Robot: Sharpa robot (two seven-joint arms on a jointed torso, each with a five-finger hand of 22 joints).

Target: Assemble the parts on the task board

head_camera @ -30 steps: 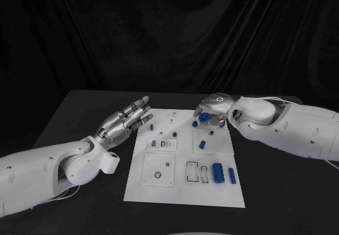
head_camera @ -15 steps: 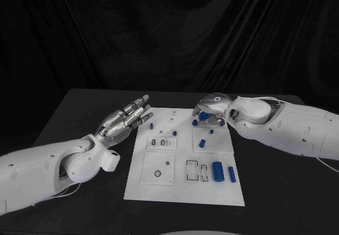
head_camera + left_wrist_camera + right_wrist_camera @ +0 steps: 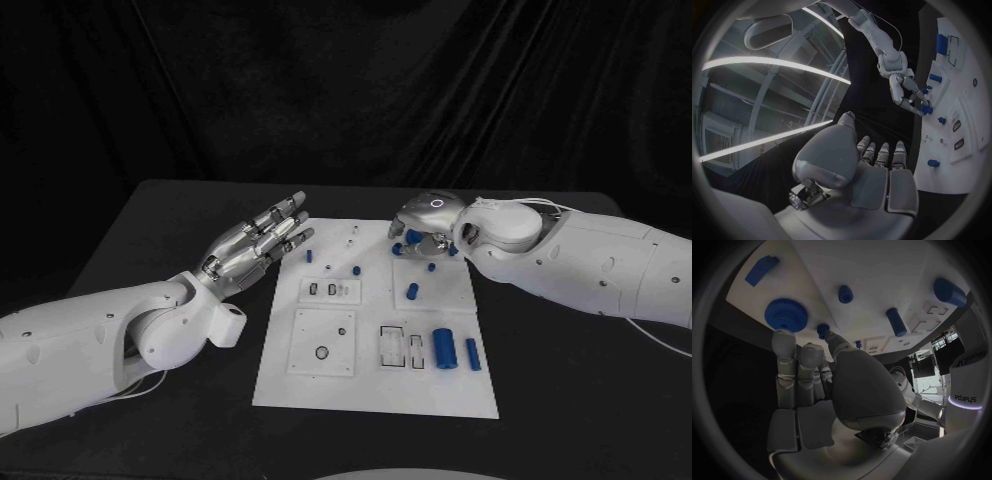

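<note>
Black curtain behind, black table (image 3: 173,215) with the white task board (image 3: 378,390) lying flat in the middle. Head view: left hand (image 3: 260,243) hovers just left of the board's far-left corner, palm sideways, fingers straight and slightly fanned, holding nothing. Right hand (image 3: 427,222) is at the board's far-right corner, curled down over a blue gear (image 3: 414,238); whether it grips the gear or just touches it, cannot tell from here. Small blue pegs stand on the far half of the board, one blue peg (image 3: 413,293) right of centre; a big blue cylinder (image 3: 446,348) and a thinner blue rod (image 3: 473,355) lie side by side near the right edge, closer to the robot. Left wrist view: left hand (image 3: 873,175) flat, fingers side by side and extended, nothing in it; right hand (image 3: 907,92) across the way, fingertips down at the blue gear (image 3: 926,108) on the board (image 3: 967,125). Right wrist view: right hand (image 3: 817,390) with fingers (image 3: 784,347) straight and close together, one fingertip touching the rim of the blue gear (image 3: 786,313), which sits on the board (image 3: 879,270) at its edge; thumb tip beside a small blue peg (image 3: 823,330); gear not pinched as far as this view shows. Other blue parts lie apart on the board, including a blue block (image 3: 761,269) and the big cylinder (image 3: 949,291).
</note>
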